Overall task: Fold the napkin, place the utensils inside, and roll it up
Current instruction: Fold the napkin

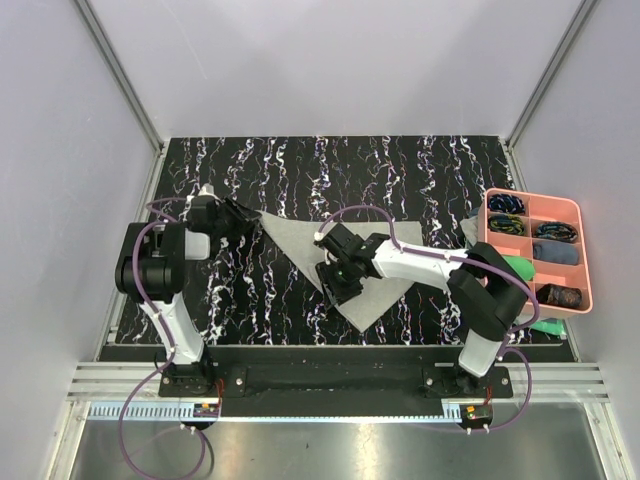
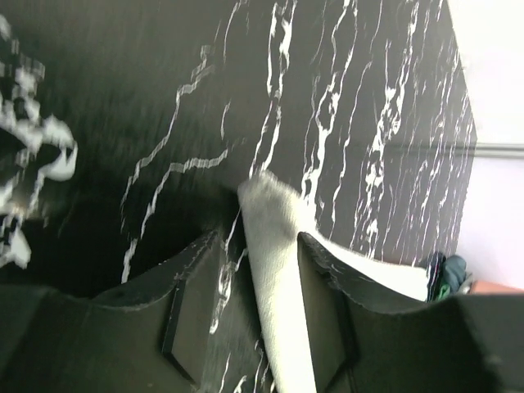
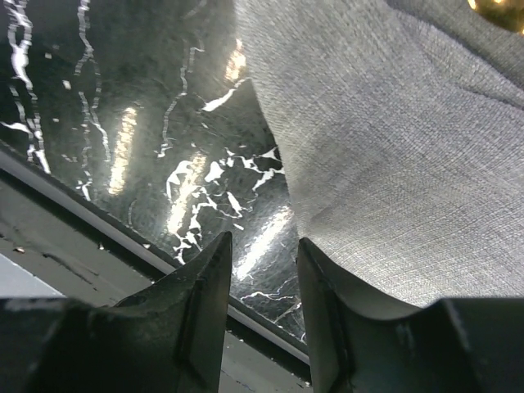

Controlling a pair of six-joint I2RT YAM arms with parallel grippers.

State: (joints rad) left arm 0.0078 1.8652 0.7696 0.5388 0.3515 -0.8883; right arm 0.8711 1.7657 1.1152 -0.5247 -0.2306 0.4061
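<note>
Tabletop (image 1: pixel 250 300) of black marble bears the grey-green napkin (image 1: pixel 292 238), folded to a triangle at its middle. Right arm (image 1: pixel 480 290) reaches leftward across the cloth, elbow bent, its gripper (image 3: pixel 264 246) low at the near edge, fingers slightly parted over bare table. Left arm (image 1: pixel 160 265) stands folded, its gripper (image 2: pixel 260 241) narrowly parted around the napkin's left corner, not pinching it.

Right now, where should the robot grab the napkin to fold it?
Take the napkin by its pointed left corner, coming from the left. It lies flat, so the middle gives nothing to pinch; that thin corner sticks out and sits between the left fingers, which are open.
</note>
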